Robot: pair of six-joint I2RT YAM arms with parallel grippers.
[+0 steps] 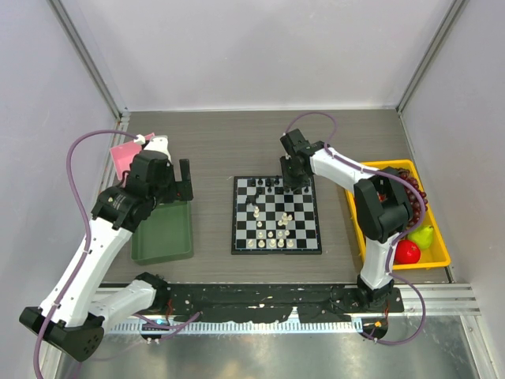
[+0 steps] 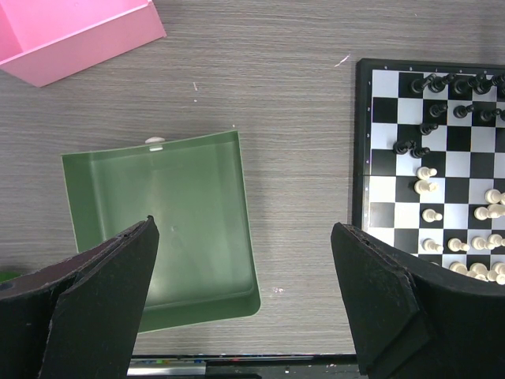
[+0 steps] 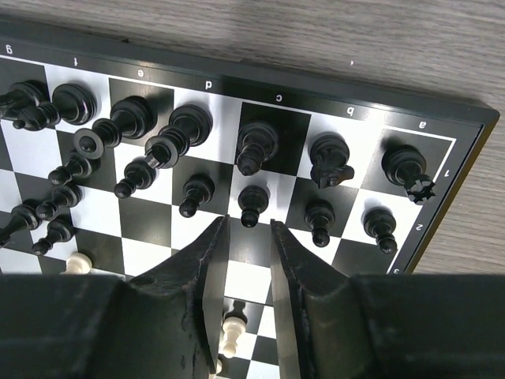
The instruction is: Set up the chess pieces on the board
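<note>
Two grippers: right gripper [image 3: 248, 227] above board's [image 1: 304, 229] far rows, jaws slightly apart, empty, tips beside black pawn [image 3: 251, 207]; left gripper [image 2: 245, 229] left of board, jaws wide apart, empty. Black, white chess pieces [image 1: 284, 219] stand on board.

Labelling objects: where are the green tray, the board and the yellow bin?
green tray [image 2: 189, 229], left wrist view, bare floor.
board [image 1: 241, 229], top external view, bare left-edge square.
yellow bin [image 1: 384, 165], top external view, far rim.

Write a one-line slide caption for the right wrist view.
Right gripper, slightly open, tips beside a black pawn in the two rows of black pieces at the board's edge.
</note>
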